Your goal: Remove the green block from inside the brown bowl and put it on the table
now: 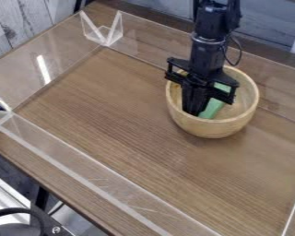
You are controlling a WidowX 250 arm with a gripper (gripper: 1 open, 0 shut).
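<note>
Far to the left of the claw, the table [113, 120] lies bare, a wood-grain top edged with low clear walls [64, 180]; this is the ground on which the block is to be set. Directly beneath the claw sits the brown bowl [213, 121], a thick-rimmed wooden vessel that looks heavy enough to stay put during a lift. The claw [203, 103] points straight down into the bowl, its two dark fingers pressed together. Just right of the fingertips lies the green block [216, 109], inside the bowl and leaning against the right inner wall. The fingers appear to be shut beside the block, with nothing held between them.

The block is judged light, stiff and smooth-faced: a small flat bar that will not deform but may slip or pivot if taken near one end. The sound place to hold it is across its short width near mid-length, which is to the right of where the fingers stand.
</note>
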